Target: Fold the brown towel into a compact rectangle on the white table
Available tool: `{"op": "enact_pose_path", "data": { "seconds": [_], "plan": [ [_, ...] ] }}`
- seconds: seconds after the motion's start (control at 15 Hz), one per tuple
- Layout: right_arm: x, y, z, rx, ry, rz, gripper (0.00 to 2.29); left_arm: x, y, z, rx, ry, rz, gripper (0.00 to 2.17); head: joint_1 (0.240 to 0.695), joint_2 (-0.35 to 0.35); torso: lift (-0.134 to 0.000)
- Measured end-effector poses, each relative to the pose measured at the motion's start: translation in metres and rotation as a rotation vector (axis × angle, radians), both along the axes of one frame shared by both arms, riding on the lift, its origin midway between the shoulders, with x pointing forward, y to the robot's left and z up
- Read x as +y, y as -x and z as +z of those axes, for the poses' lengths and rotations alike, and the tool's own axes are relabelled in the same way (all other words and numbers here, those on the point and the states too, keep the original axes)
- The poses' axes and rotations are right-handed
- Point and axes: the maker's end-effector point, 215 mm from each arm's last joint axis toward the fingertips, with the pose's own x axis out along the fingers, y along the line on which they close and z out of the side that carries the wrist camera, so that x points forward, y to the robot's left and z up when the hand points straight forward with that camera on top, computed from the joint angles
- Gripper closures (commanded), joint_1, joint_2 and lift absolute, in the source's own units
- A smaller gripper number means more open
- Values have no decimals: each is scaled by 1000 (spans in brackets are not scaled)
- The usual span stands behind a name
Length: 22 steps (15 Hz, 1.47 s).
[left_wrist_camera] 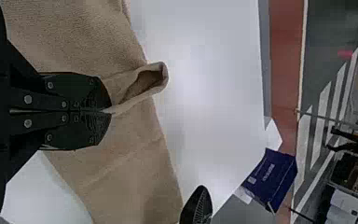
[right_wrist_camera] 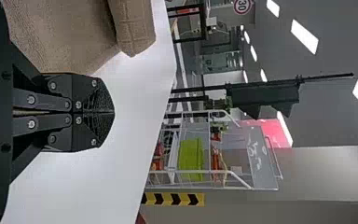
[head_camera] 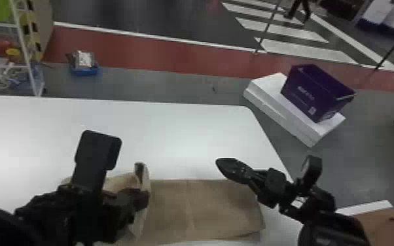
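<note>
Brown terry cloth, the towel (head_camera: pixel 209 206), lies along the near side of the white tabletop (head_camera: pixel 176 137), in front of the robot, and the folding looks partway along. Judging by its narrow, layered shape, it has probably been doubled lengthwise into a strip; what lies between the two arms is fairly flat, with a faint crease crossing it from near to far. The left part is unfinished: a flap stands raised there, its far end curled into a small open loop, and more cloth bulges up on the other side of it. The left gripper (left_wrist_camera: pixel 110 111) has its fingers closed on this flap, pinching a thin edge of it. The right gripper (right_wrist_camera: pixel 113 112) has its fingers pressed together with nothing between them, over the far edge of the strip toward its right end. What seems left is to carry the pinched flap across to the right, lay it on the flat part, square the edges and press the stack down, perhaps with one more fold to make it compact. The towel's long axis runs left to right across the robot's front, roughly parallel to the tabletop's far edge, with one short end toward the right arm.
</note>
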Motion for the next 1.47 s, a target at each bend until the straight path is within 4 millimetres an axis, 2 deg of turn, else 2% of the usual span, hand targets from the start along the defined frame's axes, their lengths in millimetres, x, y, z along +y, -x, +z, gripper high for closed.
{"op": "enact_pose_path", "data": {
  "seconds": [0.2, 0.27, 0.33, 0.4, 0.47, 0.6, 0.8, 0.87, 1.0, 1.07, 1.13, 1.2, 1.27, 1.33, 1.4, 1.47],
  "plan": [
    [-1, -1, 0, -29, 3, -4, 1949, -18, -4, 0, -15, -12, -40, 1791, 695, -350, -123],
    [-1, -1, -1, -32, 6, -4, 1949, -23, -3, -4, -11, -18, -50, 1693, 695, -350, -123],
    [-3, -1, -1, -32, 8, -4, 1949, -27, -2, -11, -3, -23, -58, 1193, 695, -350, -123],
    [-4, -2, -1, -31, 9, -5, 1949, -30, -2, -19, 8, -24, -62, 225, 695, -350, -123],
    [-4, -2, -1, -28, 8, -5, 1946, -32, -1, -25, 21, -20, -67, -2, 695, -350, -123],
    [-3, -2, -4, -6, -4, -4, 1946, -35, 1, -29, 44, 9, -82, 6, 695, -350, -123],
    [3, 1, -10, 72, -42, 6, 1926, -32, 4, -20, 66, 73, -85, 26, 695, -350, -123],
    [5, 3, -11, 105, -59, 7, 1740, -28, 5, -17, 69, 82, -78, 26, 695, -350, -123],
    [4, 11, -10, 196, -111, 0, 1568, -8, 9, -8, 70, 88, -45, 26, 695, -350, -123],
    [5, 16, -9, 245, -137, -3, 1092, 5, 10, -4, 67, 91, -19, 26, 695, -350, -123],
    [8, 24, -7, 309, -167, -4, 215, 24, 10, -2, 69, 98, 16, 29, 695, -350, -123],
    [13, 33, -5, 377, -196, -3, -2, 43, 10, -4, 80, 112, 50, 33, 695, -350, -123],
    [22, 42, -3, 441, -228, 0, -2, 62, 11, -6, 93, 132, 82, 39, 695, -350, -123],
    [31, 50, -1, 491, -259, 3, 49, 79, 12, -9, 103, 149, 110, 39, 695, -319, -123],
    [41, 59, 0, 535, -291, 7, 201, 96, 14, -12, 112, 166, 136, 39, 695, -290, -123],
    [54, 68, 0, 573, -316, -4, 215, 113, 16, -15, 120, 183, 163, 39, 695, -256, -123]
  ]
}}
